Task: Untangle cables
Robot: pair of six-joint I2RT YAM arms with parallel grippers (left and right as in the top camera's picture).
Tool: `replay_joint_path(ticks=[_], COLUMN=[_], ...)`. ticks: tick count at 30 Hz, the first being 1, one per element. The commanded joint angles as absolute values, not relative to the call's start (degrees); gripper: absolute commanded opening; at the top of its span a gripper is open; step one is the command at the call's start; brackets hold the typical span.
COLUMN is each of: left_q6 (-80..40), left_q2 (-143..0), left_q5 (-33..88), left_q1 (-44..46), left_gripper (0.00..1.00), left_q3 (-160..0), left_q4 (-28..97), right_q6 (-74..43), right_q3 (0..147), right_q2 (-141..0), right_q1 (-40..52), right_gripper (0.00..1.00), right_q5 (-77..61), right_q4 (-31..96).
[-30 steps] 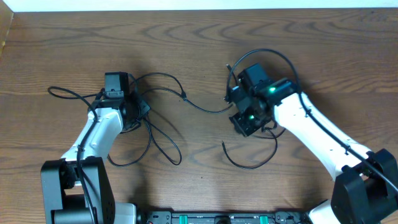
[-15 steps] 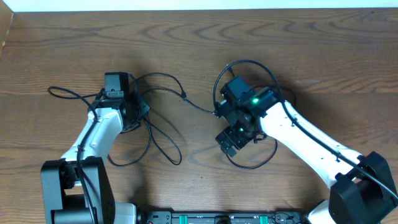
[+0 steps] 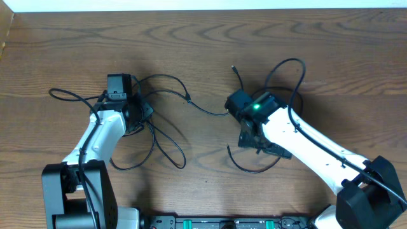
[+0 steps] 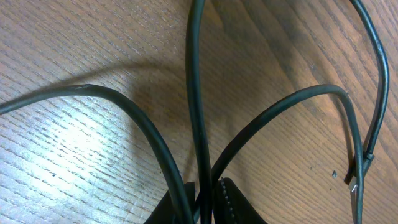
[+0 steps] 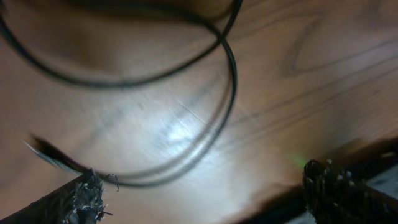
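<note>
Thin black cables [image 3: 166,144] lie in loops on the wooden table. My left gripper [image 3: 138,112] is shut on a bundle of three strands; in the left wrist view those cables [image 4: 198,93] run out from between its closed fingertips [image 4: 233,202]. One strand [image 3: 205,109] leads right toward my right gripper [image 3: 262,146], which stands wide open low over the table with nothing between its fingers. Beside it lie a curved cable [image 3: 253,169] and a tall loop [image 3: 284,65]. In the right wrist view a blurred cable loop [image 5: 231,74] lies ahead of the open gripper [image 5: 205,193].
A small plug end [image 4: 354,186] lies on the wood to the right of the left gripper. Another plug tip [image 3: 234,67] lies behind the right arm. The table's far edge [image 3: 203,10] runs along the top, the arm bases [image 3: 222,222] along the front.
My right gripper has opened wide, letting go of the cable, and swung down and to the right. The loop now lies behind it. The left arm has stayed still.
</note>
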State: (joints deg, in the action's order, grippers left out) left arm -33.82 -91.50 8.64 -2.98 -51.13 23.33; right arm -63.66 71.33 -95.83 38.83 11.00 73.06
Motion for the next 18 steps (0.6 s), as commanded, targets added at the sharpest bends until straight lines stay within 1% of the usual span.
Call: replay_joint_path(ticks=[1,3,4,11,14,18], left_q6=[-33.23,-33.26,-33.26,-33.23,-33.23,-33.21], left_q2=[-91.77,-91.77,-91.77,-91.79,-91.77,-91.79], left_q5=[7.86,7.86,7.86,7.84,7.84,7.84], left_q1=[-3.18,-3.18,-3.18,-3.18,-3.18,-3.18], left_gripper=[0.17,0.17,0.17,0.17,0.17,0.17], left_q3=[-51.53,-51.44,-51.44,-51.22,-51.22,-51.22], left_q4=[23.51,23.51,23.51,23.49,23.49,23.49], right_q6=[-77.34,-83.44,-84.47,-84.60,-80.73,-70.08], right_q3=[71.29,69.97,69.47,65.98,61.56,57.21], right_q2=[-94.61,-94.61,-94.61,-94.63,-94.63,-94.63], right_q1=[36.49,34.22,33.32,28.80,27.18,27.51], right_gripper=[0.99,0.99,0.99,0.99,0.99,0.99], right_q5=[13.37,13.41,13.41,13.39,11.22,3.75], right_q4=[72.86,72.64,72.12,66.87,61.28,54.00])
